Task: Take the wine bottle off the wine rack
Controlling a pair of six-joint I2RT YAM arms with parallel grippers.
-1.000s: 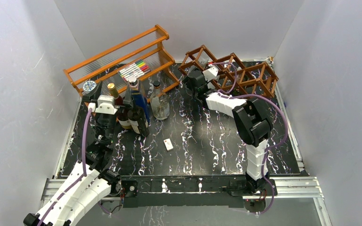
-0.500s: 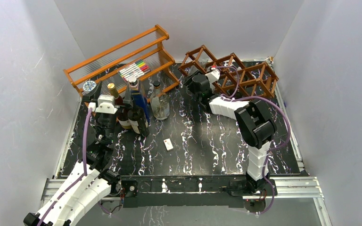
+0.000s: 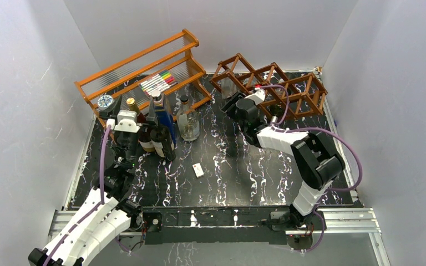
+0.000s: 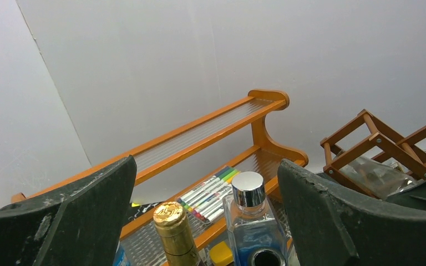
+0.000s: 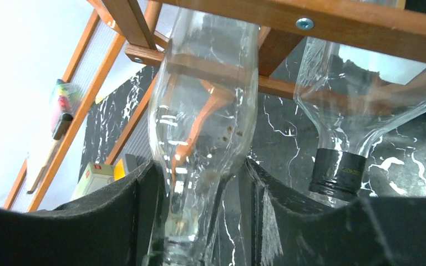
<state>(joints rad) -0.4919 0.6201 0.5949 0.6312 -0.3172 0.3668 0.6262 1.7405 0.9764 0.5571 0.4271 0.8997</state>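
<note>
Your right hand is closing on the wine bottle: its two fingers are on either side of the clear glass where the shoulder narrows to the neck. The bottle sits in an end cell of the wine rack, at the left end as seen from overhead. Its long axis runs through the frame, neck end toward your hand and the near side, and the wider body goes in under the screwed wooden bar. The glass is see-through, and the rack's slats show through it. In the next cell is a second clear bottle with a dark cap, its neck pointing the same way, down toward the black marbled surface. The rack stands at the far right of that surface. Your left hand is spread wide and holds nothing, hanging above a cluster of upright bottles at the left, among them a gold-topped bottle and a silver-capped bottle with blue liquid inside. Beyond them stands the orange shelf, with a bundle of markers on its lower tier.
</note>
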